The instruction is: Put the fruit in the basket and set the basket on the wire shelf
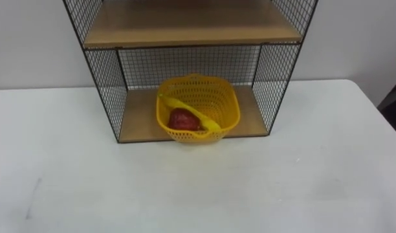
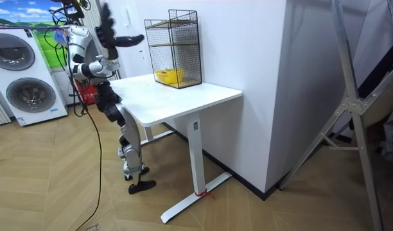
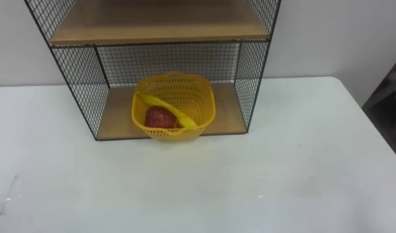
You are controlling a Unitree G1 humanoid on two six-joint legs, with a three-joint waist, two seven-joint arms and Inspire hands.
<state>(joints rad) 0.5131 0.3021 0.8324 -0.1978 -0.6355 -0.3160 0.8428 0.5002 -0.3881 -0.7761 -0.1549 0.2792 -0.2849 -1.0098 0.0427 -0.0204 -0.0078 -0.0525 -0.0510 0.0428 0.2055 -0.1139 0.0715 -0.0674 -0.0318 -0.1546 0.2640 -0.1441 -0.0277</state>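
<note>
Trouble from here would come mostly from a stray bump. The yellow basket (image 1: 222, 103) sits at the very front of the wire shelf's (image 1: 106, 84) lower board (image 1: 138, 115), its front wall seemingly level with or just past the edge. A knock to the shelf or the bench (image 1: 198, 191) could slide it out. A return reach might also snag the mesh sides.

The basket is perforated plastic, upright, holding a banana (image 1: 185, 109) that lies slantwise across a red fruit (image 1: 181, 120). One end of the banana rests on the rim, so a tilt could spill it.

In the room view the robot stands at the bench, facing the shelf, with a raised hand (image 2: 106, 25) and an outstretched hand (image 2: 135, 40). Their fingers are released. The task looks done.
</note>
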